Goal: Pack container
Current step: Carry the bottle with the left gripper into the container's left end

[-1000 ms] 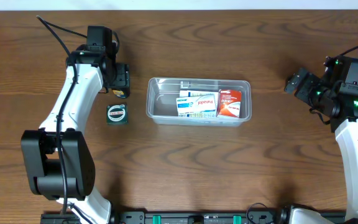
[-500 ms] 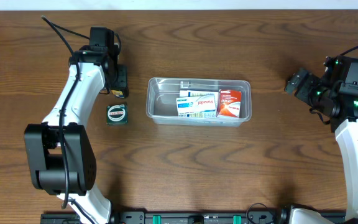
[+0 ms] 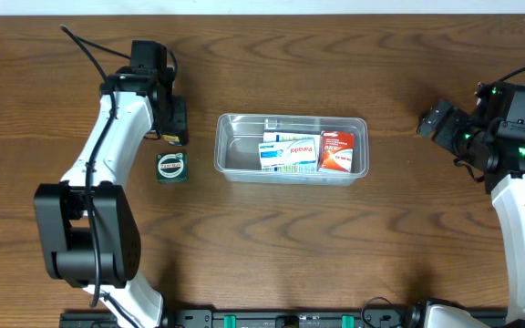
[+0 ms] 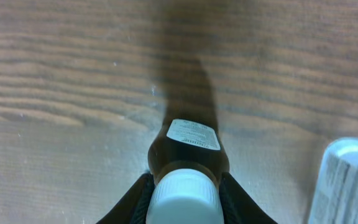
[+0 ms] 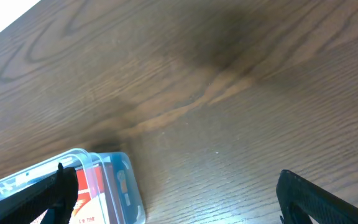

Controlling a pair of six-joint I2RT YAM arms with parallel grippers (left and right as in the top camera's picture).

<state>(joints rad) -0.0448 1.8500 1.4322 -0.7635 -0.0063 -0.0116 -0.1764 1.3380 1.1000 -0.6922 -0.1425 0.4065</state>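
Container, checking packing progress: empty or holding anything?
Partly filled: the container holds a blue-white box and a red-white box; its left part is bare.

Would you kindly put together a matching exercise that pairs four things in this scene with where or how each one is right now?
Things:
1. dark bottle with a white cap
2. red and white box
3. small dark green box
4. right gripper

Places or states:
A. on the table, outside the container
B. open, holding nothing
C. inside the container, at the end nearer the right arm
D. gripped by the left gripper

Pairs: 1-D, 2-C, 3-A, 4-B
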